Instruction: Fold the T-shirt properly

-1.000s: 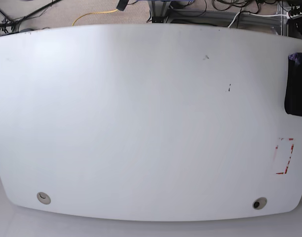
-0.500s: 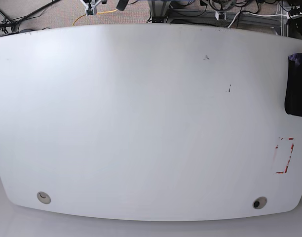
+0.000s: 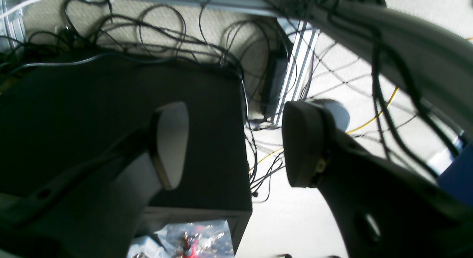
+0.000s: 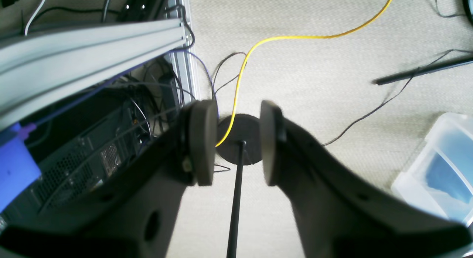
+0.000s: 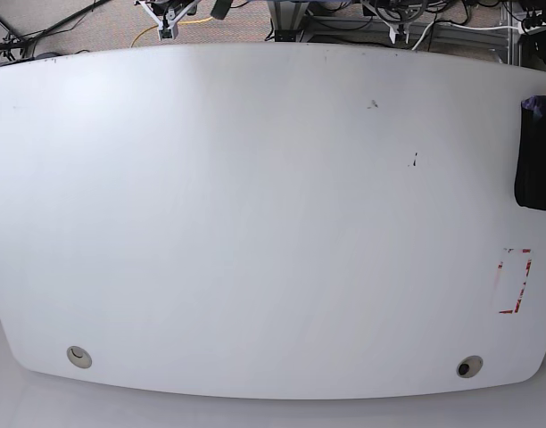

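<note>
The black T-shirt [image 5: 537, 156] lies bunched at the table's right edge in the base view, with a bit of purple-blue print at its top; most of it is cut off by the frame. My left gripper [image 3: 236, 143] is open and empty, held over floor cables and a dark box behind the table. It shows at the top of the base view [image 5: 396, 27]. My right gripper [image 4: 234, 141] is open and empty over carpet and a yellow cable. It shows at the top left of the base view [image 5: 166, 18]. Both grippers are far from the shirt.
The white table [image 5: 255, 223] has a red-marked rectangle [image 5: 514, 281] near its right front, small dark marks [image 5: 414, 160], and two round holes [image 5: 78, 357] [image 5: 469, 366] at the front. Cables and aluminium frame rails [image 5: 407, 31] lie behind the table.
Both grippers have come into the base view at the top edge behind the table and moved slightly lower. The shirt has not moved.
</note>
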